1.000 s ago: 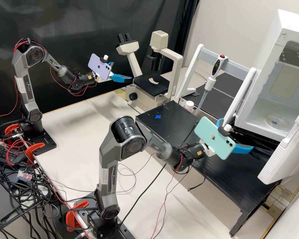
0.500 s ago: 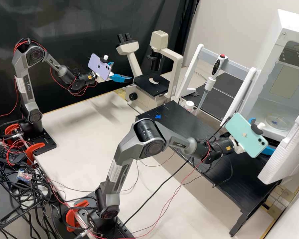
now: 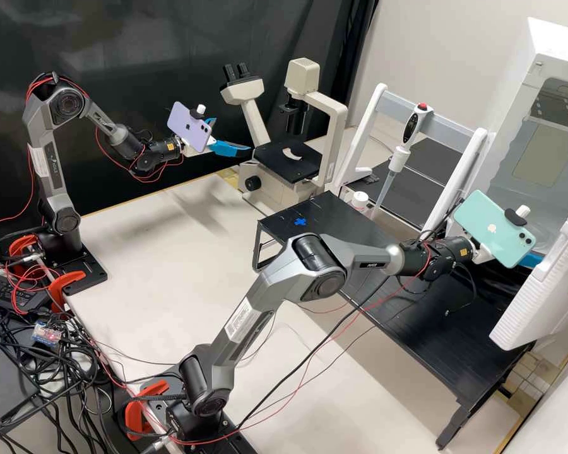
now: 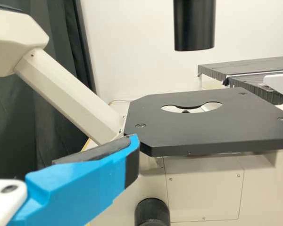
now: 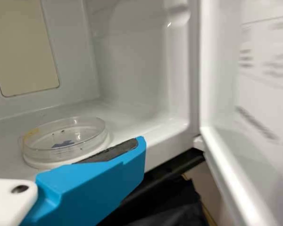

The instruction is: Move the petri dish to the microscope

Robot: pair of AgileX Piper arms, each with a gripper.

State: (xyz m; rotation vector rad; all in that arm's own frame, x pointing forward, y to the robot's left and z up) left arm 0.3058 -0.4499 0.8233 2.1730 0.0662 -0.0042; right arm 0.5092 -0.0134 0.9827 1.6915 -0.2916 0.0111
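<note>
In the high view my left gripper (image 3: 233,133) stands open beside the microscope (image 3: 288,160). The left wrist view has one blue finger of that gripper (image 4: 132,157) in front of the black microscope stage (image 4: 179,134), whose round opening holds no dish. My right gripper (image 3: 534,260) is at the mouth of the white chamber, partly behind a green phone. In the right wrist view the clear petri dish (image 5: 68,143), with a blue mark, lies flat on the chamber floor. One finger of the right gripper (image 5: 134,157), spread open, is in front of the dish, not holding it.
The chamber's open door (image 3: 546,284) flanks the right gripper; its edge (image 5: 236,176) is close by in the right wrist view. A pipette (image 3: 400,154) hangs on a white-framed rack behind the black bench (image 3: 423,315). A white-capped bottle (image 3: 360,200) stands near it.
My right arm has stretched out from above the black bench toward the back right, bringing its gripper to the chamber opening. The left arm has kept still.
</note>
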